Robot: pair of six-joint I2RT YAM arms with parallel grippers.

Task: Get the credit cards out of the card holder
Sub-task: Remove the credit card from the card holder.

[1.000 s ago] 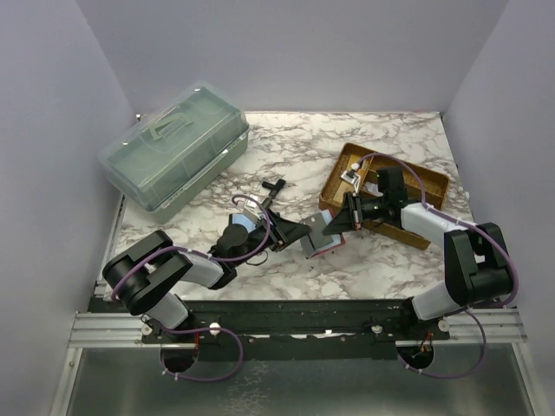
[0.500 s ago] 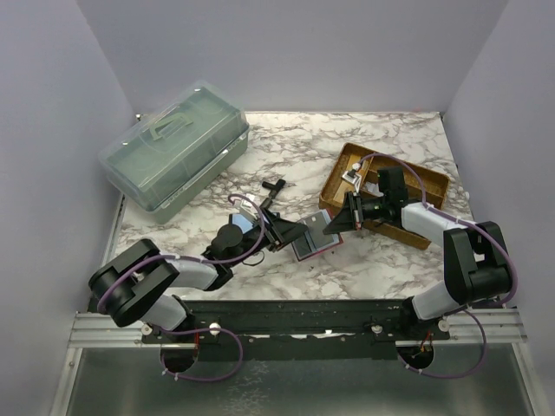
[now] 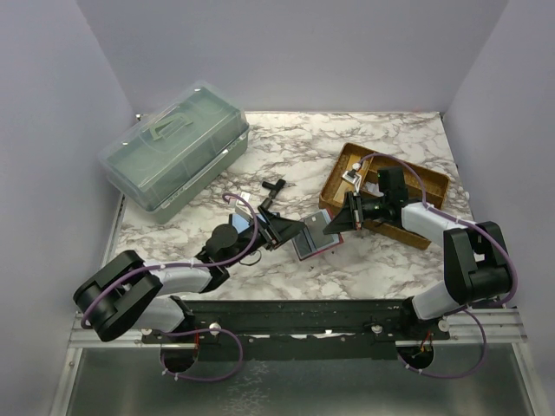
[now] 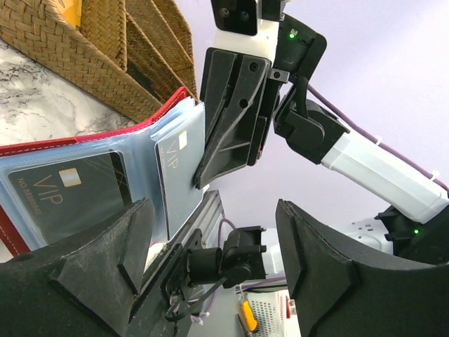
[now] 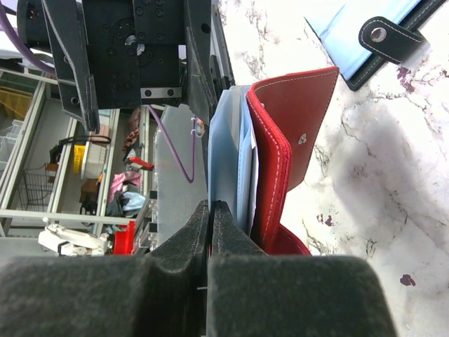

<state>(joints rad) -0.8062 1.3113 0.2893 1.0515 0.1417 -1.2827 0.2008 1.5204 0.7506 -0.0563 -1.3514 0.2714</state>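
Note:
A red card holder (image 3: pixel 314 243) is held open above the marble between my two grippers. Its clear blue sleeves hold credit cards: a dark one (image 4: pixel 66 193) and a light one (image 4: pixel 179 165), both marked VIP. My right gripper (image 3: pixel 335 224) is shut on the edge of a blue sleeve (image 5: pixel 228 154), which stands upright beside the red cover (image 5: pixel 287 140). From the left wrist view its black fingers (image 4: pixel 231 112) pinch that sleeve's edge. My left gripper (image 3: pixel 279 230) is open just left of the holder, with nothing between its fingers (image 4: pixel 105 270).
A woven tray (image 3: pixel 347 165) sits behind the right gripper, also seen close behind the holder (image 4: pixel 91 49). A black card holder with a snap strap (image 5: pixel 382 31) (image 3: pixel 273 186) lies behind the left gripper. A green lidded box (image 3: pixel 173 143) stands at the far left.
My left gripper has opened wider and its arm has drawn back to the left. The red holder's open leaf now lies flatter. The right gripper has kept its pinch.

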